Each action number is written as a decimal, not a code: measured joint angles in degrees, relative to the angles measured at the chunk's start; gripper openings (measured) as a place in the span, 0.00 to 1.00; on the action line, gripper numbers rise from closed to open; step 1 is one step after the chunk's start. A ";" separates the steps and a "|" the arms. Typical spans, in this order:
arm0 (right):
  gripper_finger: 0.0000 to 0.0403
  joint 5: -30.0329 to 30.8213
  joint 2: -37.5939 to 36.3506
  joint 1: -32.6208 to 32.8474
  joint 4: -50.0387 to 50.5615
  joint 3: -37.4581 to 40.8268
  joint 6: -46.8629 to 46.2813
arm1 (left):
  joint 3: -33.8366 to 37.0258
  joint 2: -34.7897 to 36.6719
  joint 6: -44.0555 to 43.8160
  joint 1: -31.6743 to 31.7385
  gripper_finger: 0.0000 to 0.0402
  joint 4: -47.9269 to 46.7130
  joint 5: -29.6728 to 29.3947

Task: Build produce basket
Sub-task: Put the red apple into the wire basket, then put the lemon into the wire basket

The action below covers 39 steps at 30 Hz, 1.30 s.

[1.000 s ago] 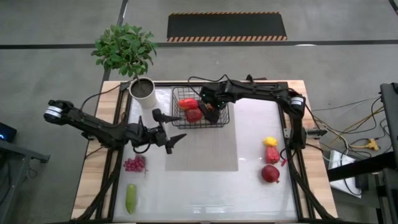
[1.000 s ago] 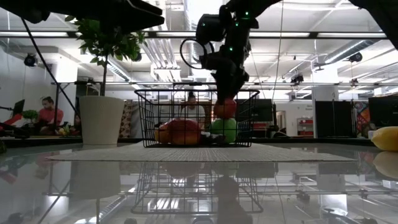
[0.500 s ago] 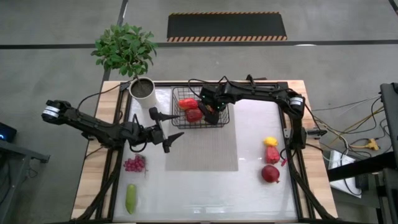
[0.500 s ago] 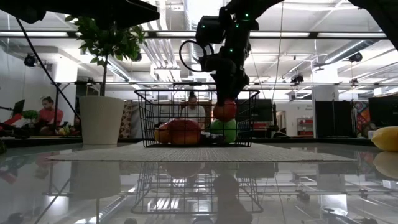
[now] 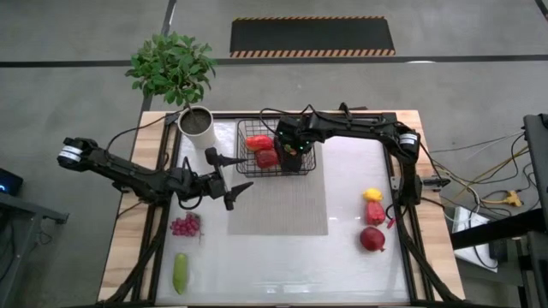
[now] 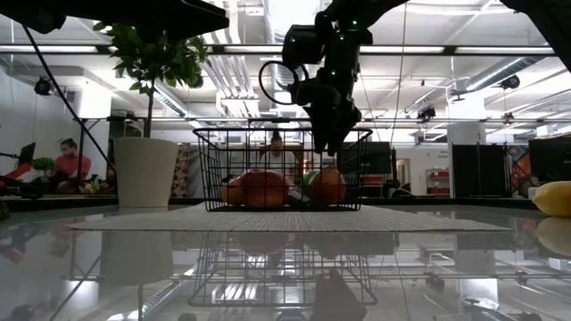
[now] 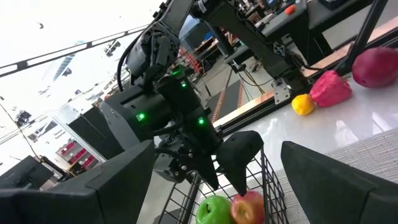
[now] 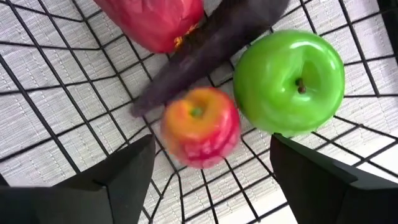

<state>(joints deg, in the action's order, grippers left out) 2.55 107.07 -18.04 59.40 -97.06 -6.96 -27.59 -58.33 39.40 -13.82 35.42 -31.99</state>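
Beside basket (image 5: 276,147), white plant pot (image 5: 196,125) stands.

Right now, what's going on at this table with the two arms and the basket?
The right gripper hangs open over the basket, and a red apple lies free in it beside a green apple, an eggplant and red peppers. The left gripper waits open above the mat. Grapes, a cucumber and other produce sit outside.

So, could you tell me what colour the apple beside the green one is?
Red with orange-yellow patches, the apple shows best in the right wrist view.
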 joint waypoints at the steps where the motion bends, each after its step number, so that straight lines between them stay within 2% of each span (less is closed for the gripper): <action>1: 0.75 0.01 0.00 0.00 0.57 0.00 0.03 | 0.00 0.00 0.00 0.00 0.82 0.00 0.00; 6: 0.71 0.27 -0.02 0.00 2.10 0.00 0.07 | 0.00 0.00 0.00 0.00 0.82 0.00 0.00; 11: 0.61 0.36 -0.02 0.00 2.15 -0.04 0.87 | 0.00 -0.02 0.00 0.00 0.82 0.00 0.00; 20: 0.28 0.40 -0.02 0.00 2.49 -2.76 2.53 | -0.02 -0.02 -0.02 0.00 0.82 0.00 0.00; 26: 0.05 0.46 -2.16 0.52 7.80 -7.89 2.51 | -0.02 -0.02 -0.04 0.00 0.82 -0.02 0.00; 30: 0.03 0.50 -6.72 2.68 9.05 -8.36 2.24 | -0.02 -0.02 -0.09 -0.02 0.82 -0.01 0.01; 33: 0.02 0.50 -11.74 5.57 8.91 -5.96 3.39 | -0.02 -0.02 -0.11 0.00 0.82 -0.01 0.01; 36: 0.02 0.55 -17.67 9.50 5.00 -0.41 4.24 | -0.07 -0.02 -0.52 0.00 0.82 0.00 0.02; 39: 0.02 1.10 -24.25 13.86 -5.35 8.61 4.06 | -0.09 -0.02 -1.62 -0.02 0.82 0.01 0.02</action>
<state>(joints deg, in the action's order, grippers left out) 3.64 82.81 -4.18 54.05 -88.45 -2.90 -27.68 -58.35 37.78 -13.85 35.43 -31.97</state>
